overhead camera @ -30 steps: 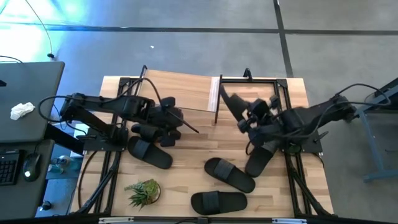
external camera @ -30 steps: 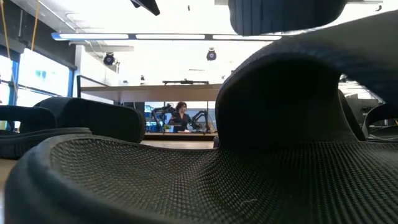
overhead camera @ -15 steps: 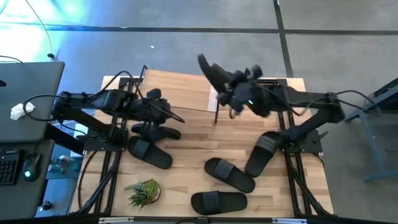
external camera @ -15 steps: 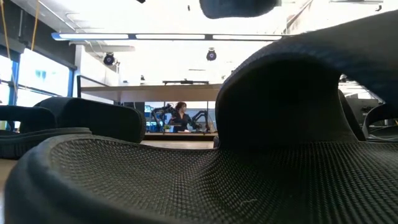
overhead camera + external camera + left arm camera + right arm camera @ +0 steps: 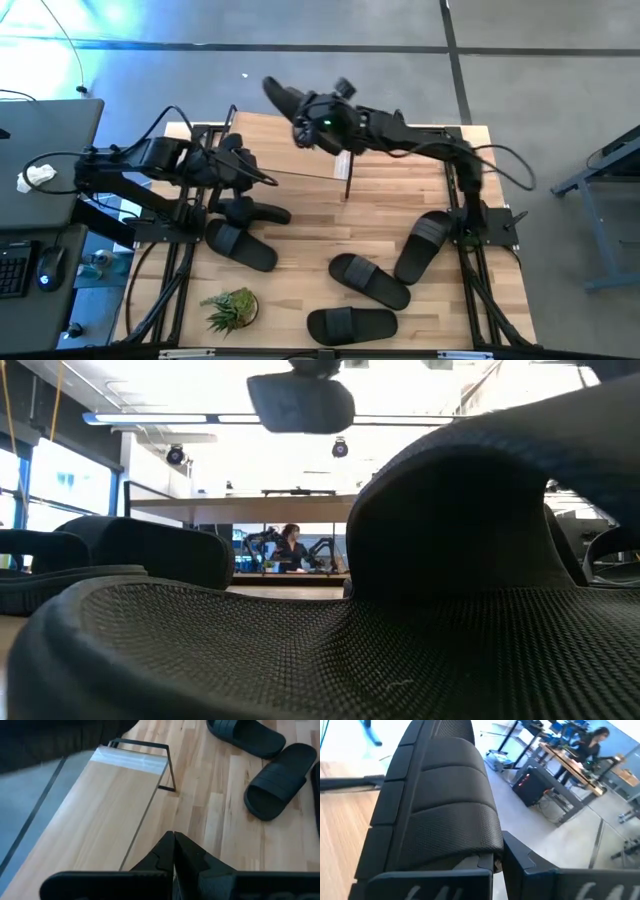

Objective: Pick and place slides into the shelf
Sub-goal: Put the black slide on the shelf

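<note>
Above the shelf [image 5: 290, 150], right gripper [image 5: 300, 125] jaws clamp one slide [image 5: 283, 100]; left gripper [image 5: 245, 170], jaws closed, empty. Loose slides [image 5: 368, 280] and plant [image 5: 230, 308] crowd the tabletop [image 5: 320, 215].

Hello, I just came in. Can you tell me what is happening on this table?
The robot is putting black slides on a low wooden shelf at the back of the table. The right gripper reaches across above the shelf, its jaws shut on one slide. The left gripper hangs by the shelf's left part, jaws shut and holding nothing. Five more slides lie on the table, with a small plant near its front edge.
</note>
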### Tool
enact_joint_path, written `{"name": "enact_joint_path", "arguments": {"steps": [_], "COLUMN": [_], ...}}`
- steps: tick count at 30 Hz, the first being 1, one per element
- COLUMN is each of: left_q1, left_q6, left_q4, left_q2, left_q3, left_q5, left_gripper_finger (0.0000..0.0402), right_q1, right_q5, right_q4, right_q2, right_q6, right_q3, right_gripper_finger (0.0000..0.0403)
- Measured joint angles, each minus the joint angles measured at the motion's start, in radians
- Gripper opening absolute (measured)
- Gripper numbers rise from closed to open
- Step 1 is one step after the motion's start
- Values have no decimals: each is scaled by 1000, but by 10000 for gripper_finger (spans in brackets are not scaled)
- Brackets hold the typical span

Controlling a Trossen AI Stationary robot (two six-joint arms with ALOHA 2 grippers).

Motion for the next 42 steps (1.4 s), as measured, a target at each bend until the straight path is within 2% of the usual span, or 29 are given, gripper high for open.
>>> {"name": "enact_joint_path", "arguments": {"steps": [3,13,16,21,32,36,38,42], "left_q1": [0,0,0,0,0,0,0,1], "left_q6": [0,0,1,1,-3,-26,-55,-138], "left_q4": [-3,-20,-20,-20,-20,-46,-80,-147], "left_q2": [-2,-1,-1,-1,0,0,5,29], "left_q3": [0,0,0,0,-1,-1,-1,-2], "left_q5": [0,-15,-19,-19,-19,-23,-53,-193], "left_gripper_finger": [1,0,1,1,1,1,1,1], "right_q1": [-12,-52,-58,-64,-70,-70,-70,-70], "right_q5": [-47,-58,-62,-146,-241,-260,-263,-262], "right_q4": [-44,-43,-41,-48,-59,-70,-74,-71], "right_q2": [92,205,211,211,210,211,211,210], "right_q6": [-18,-61,-61,-56,-53,-53,-53,-42], "right_q3": [90,63,62,59,59,58,58,58], "right_gripper_finger": [0,0,0,0,1,19,35,64]}}
